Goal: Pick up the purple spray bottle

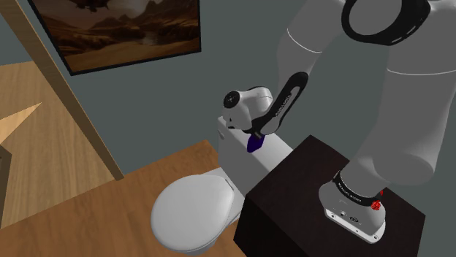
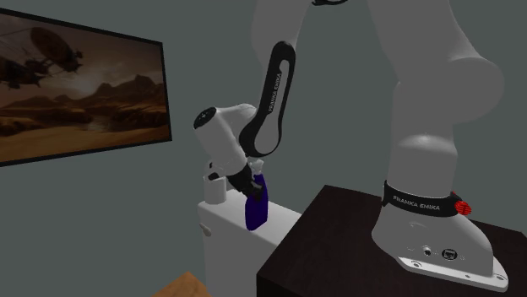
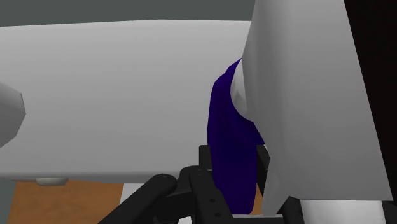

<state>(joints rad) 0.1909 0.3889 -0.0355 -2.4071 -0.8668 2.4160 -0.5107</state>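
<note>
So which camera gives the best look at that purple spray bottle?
The second exterior view: the spray bottle stands nearly whole on the toilet tank. The shoulder view shows just a dark sliver of it; the wrist view shows its body close up, clasped between the fingers.

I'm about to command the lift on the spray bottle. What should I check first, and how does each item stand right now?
1. Bottle between the fingers: ok. The purple spray bottle sits inside the gripper.
2. Grip closed: ok. Both fingers appear to press its sides.
3. Bottle upright: ok, judging by the second exterior view.
4. Bottle off the toilet tank: not ok. Its base rests on the lid.
5. Neighbour clear: ok. The small white object on the tank stands apart from the bottle.
6. Firmness of hold: cannot tell.
</note>
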